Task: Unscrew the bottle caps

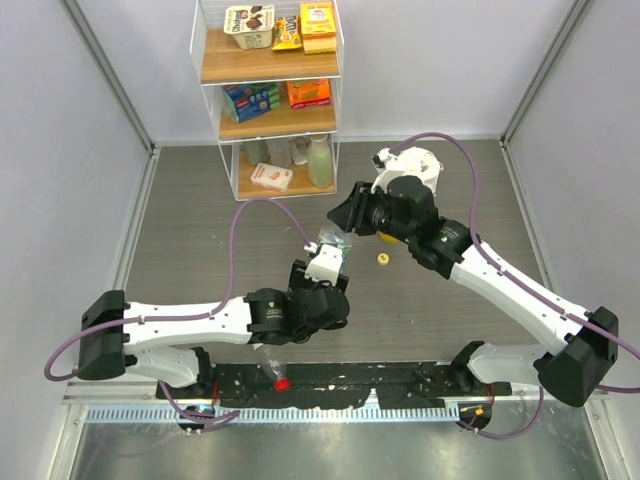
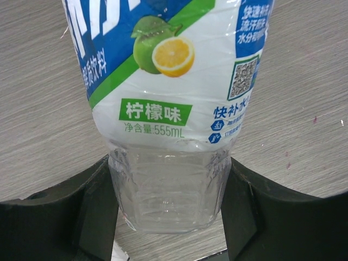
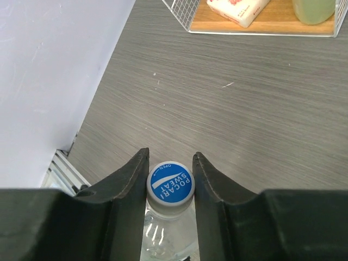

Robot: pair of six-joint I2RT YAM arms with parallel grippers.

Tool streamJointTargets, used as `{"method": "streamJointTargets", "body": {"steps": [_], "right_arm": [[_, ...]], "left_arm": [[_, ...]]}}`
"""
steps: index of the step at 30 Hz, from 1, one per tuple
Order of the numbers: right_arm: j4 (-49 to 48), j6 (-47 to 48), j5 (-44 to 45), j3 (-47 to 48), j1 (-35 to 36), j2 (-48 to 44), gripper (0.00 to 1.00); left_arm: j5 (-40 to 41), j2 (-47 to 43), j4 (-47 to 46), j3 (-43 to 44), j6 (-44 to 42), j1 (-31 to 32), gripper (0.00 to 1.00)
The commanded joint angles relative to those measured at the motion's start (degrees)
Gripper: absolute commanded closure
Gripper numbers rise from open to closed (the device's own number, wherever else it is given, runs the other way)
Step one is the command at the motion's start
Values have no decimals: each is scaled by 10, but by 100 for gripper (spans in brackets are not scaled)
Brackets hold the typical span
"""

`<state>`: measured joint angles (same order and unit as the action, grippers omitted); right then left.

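Observation:
My left gripper is shut on the base of a clear bottle with a blue label, one finger pressed against each side. In the top view this bottle stands between the two grippers at mid-table. Its white cap with a blue printed top sits between the fingers of my right gripper, and both fingers touch the cap's rim. A loose yellow cap lies on the table to the right. A clear bottle with a red cap lies near the front edge.
A white wire shelf rack with snack boxes stands at the back, a pale green bottle on its lowest level. Something yellow shows partly behind my right wrist. A black strip runs along the near edge.

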<state>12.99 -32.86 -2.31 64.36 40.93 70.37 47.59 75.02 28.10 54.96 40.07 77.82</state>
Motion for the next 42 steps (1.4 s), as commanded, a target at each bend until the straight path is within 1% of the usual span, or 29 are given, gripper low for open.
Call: {"method": "streamJointTargets", "body": {"steps": [1, 2, 3, 4, 5, 9, 13, 14, 18, 19, 24, 27, 28, 29, 31, 32, 33, 35, 37, 39, 42], "right_arm": [[-27, 3, -1, 3, 2, -10, 68], [-27, 7, 2, 2, 2, -12, 77], [-30, 10, 5, 0, 2, -16, 82], [-31, 15, 5, -4, 2, -18, 96], [-32, 18, 5, -5, 2, -22, 98], [-47, 51, -13, -15, 2, -28, 98], [-98, 43, -101, -39, -22, -33, 98], [-126, 36, -146, -55, -29, -36, 98], [-237, -22, -253, -104, -82, -46, 98], [-248, -33, -279, -115, -94, -48, 98], [-354, -52, -363, -149, -122, -73, 98], [-432, -96, -418, -179, -132, -80, 98], [-481, -111, -427, -185, -133, -80, 98], [-504, -139, -445, -199, -133, -80, 98], [-602, -178, -465, -215, -136, -74, 98], [-624, -207, -477, -217, -137, -73, 98], [-669, -221, -481, -224, -137, -65, 98], [-731, -263, -493, -229, -140, -53, 98], [-770, -298, -495, -232, -145, -42, 98], [-765, -306, -489, -230, -146, -37, 98], [-724, -279, -470, -225, -149, -44, 98]], "left_arm": [[28, -3, -6, 21, 10, 4, 100], [28, -1, -5, 22, 10, 5, 100], [27, -1, -4, 22, 10, 4, 100], [26, -2, -2, 21, 10, 4, 100], [23, -3, -3, 20, 11, 5, 100], [7, -15, -11, 10, 4, 5, 100], [-21, -44, -35, -10, -3, 6, 100], [-31, -54, -46, -20, -7, 6, 100], [-73, -102, -90, -62, -17, 7, 100], [-85, -118, -102, -74, -18, 6, 100], [-168, -178, -141, -114, -32, 6, 100], [-203, -203, -160, -129, -38, 7, 100], [-209, -208, -165, -135, -40, 7, 100], [-217, -214, -171, -138, -44, 7, 100], [-228, -220, -182, -144, -49, 7, 100], [-233, -221, -188, -147, -51, 7, 100], [-236, -221, -192, -148, -52, 7, 100], [-239, -219, -196, -151, -52, 7, 100], [-238, -216, -197, -151, -52, 7, 100], [-237, -212, -197, -150, -51, 7, 100], [-232, -208, -193, -148, -49, 7, 100]]}}
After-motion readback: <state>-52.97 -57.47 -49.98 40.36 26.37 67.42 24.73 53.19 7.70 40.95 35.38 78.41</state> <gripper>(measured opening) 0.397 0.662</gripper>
